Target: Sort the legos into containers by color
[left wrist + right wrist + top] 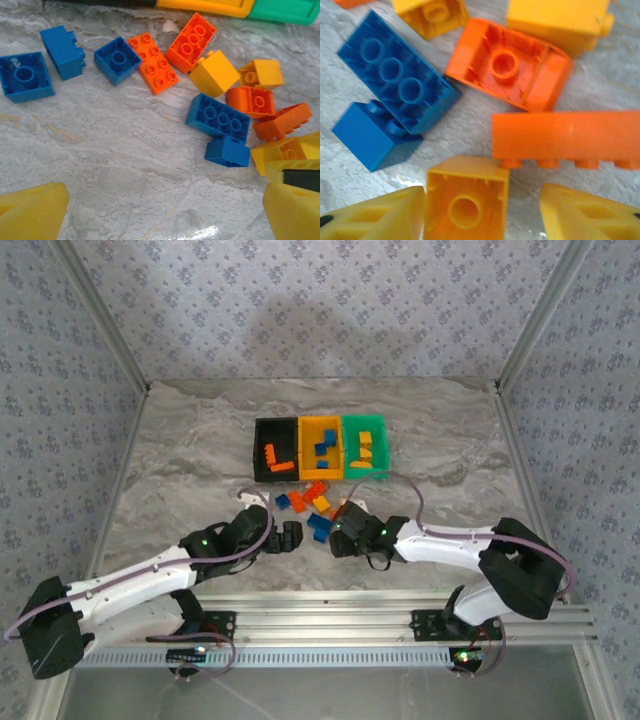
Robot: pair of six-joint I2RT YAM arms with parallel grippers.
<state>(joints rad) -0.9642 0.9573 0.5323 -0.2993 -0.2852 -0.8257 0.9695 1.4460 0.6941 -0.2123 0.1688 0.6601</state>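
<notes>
The three containers stand in a row at the table's middle: black (262, 430), yellow-orange (321, 422) and green (366, 420). Red-orange legos lie in the black one, blue in the yellow-orange one, yellow in the green one. Several loose legos (312, 504) lie in front of them. My left gripper (291, 536) (162, 215) is open over bare table, just short of a small blue brick (227, 151). My right gripper (337, 538) (482, 212) stands open around an upturned yellow-orange brick (465, 200). The left finger (375, 217) touches it and a gap shows at the right finger (590, 215).
Close to the yellow-orange brick lie a long red-orange brick (565, 135), an upturned red-orange brick (507, 65) and a long blue brick (395, 80). More blue bricks (25, 77) sit to the left of the pile. Metal frame posts and patterned walls bound the marble table (180, 450).
</notes>
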